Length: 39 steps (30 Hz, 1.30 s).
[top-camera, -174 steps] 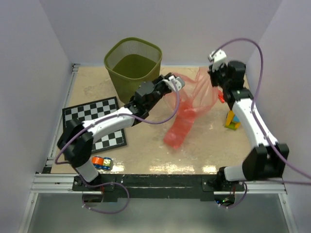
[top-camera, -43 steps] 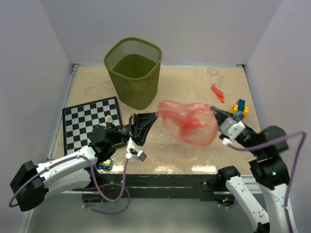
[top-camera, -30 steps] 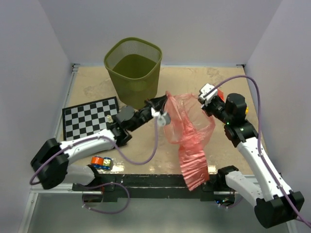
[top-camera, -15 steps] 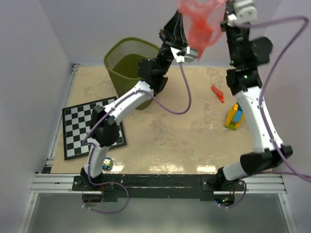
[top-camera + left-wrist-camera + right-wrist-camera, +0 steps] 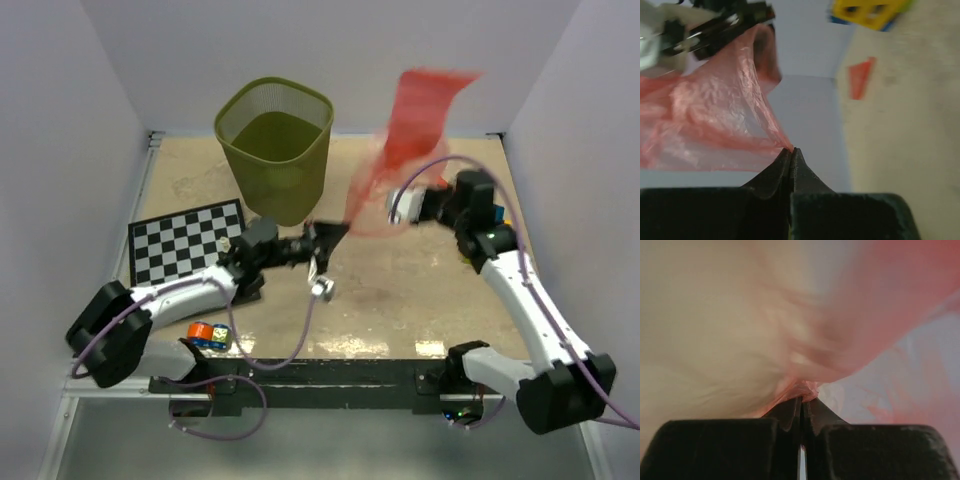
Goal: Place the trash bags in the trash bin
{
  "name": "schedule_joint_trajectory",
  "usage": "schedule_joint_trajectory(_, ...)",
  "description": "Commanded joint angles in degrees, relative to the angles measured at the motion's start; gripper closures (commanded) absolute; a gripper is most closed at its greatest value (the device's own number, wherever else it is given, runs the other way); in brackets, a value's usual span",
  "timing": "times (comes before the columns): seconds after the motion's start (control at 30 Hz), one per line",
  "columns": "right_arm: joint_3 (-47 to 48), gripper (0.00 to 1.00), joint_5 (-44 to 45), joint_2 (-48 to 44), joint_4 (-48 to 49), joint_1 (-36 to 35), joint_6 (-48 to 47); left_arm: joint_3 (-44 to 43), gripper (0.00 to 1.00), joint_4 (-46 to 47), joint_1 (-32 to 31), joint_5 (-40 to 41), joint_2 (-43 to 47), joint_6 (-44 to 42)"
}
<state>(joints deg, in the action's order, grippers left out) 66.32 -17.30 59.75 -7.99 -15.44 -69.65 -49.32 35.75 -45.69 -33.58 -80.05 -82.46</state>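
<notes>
Top external: since the earlier frame the left arm has dropped from near the trash bin. Left pincer and right pincer are each clamped on an edge of the trash bag, which streams up, blurred, beyond the 2 tips. Bin stands beyond and left of left pincer. Left wrist: 1 red strip lies ahead-right of its tips.

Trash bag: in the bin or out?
Out: trash bag pinched midair by left end effector and right end effector, beside trash bin.
</notes>
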Motion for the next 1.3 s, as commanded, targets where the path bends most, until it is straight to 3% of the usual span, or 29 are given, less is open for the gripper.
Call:
schedule_joint_trajectory(0.0,-13.92,1.00,-14.32,-23.28,-32.26,2.43,0.15,19.68,1.00,12.92,-2.29,-5.81,13.68,10.36)
schedule_joint_trajectory(0.07,-18.40,1.00,-16.27,-33.24,-21.41,2.43,7.31,19.09,1.00,11.64,-2.65,-3.08,14.48,11.79)
schedule_joint_trajectory(0.17,-19.83,1.00,-15.41,-35.50,-14.00,2.43,13.99,15.41,1.00,7.69,-3.35,4.46,13.61,17.39)
schedule_joint_trajectory(0.33,-14.92,1.00,-2.15,-19.53,-5.22,2.52,34.19,-1.79,1.00,-3.30,-4.32,26.24,4.14,32.59)
schedule_joint_trajectory(0.43,-11.14,1.00,1.91,-6.79,0.15,2.52,38.60,-17.42,1.00,-7.35,-2.57,39.70,-7.18,44.44)
schedule_joint_trajectory(0.53,-2.99,1.00,8.05,7.88,5.34,2.52,42.48,-33.69,1.00,-12.35,2.00,43.24,-17.74,54.31)
schedule_joint_trajectory(0.63,11.94,1.00,13.59,21.60,6.14,3.75,43.89,-45.40,1.00,-7.91,4.03,45.27,-25.92,51.54)
schedule_joint_trajectory(0.77,36.53,1.00,19.49,33.92,9.12,4.72,46.00,-58.22,1.00,5.96,4.47,45.36,-33.75,37.76)
schedule_joint_trajectory(0.87,47.30,1.00,17.41,33.17,18.84,4.63,47.93,-67.80,1.00,19.76,4.56,41.25,-39.20,26.59)
schedule_joint_trajectory(1.03,35.04,1.00,4.58,19.82,56.09,-0.89,41.72,-89.14,1.00,32.09,4.47,22.20,-47.11,22.69)
schedule_joint_trajectory(1.13,25.56,1.00,0.17,12.70,65.36,-8.26,29.34,-98.59,1.00,28.69,1.24,8.83,-48.71,17.45)
schedule_joint_trajectory(1.27,9.23,1.00,-0.29,4.96,68.29,-11.80,17.12,-75.48,1.00,40.15,-4.40,2.04,-40.11,8.02)
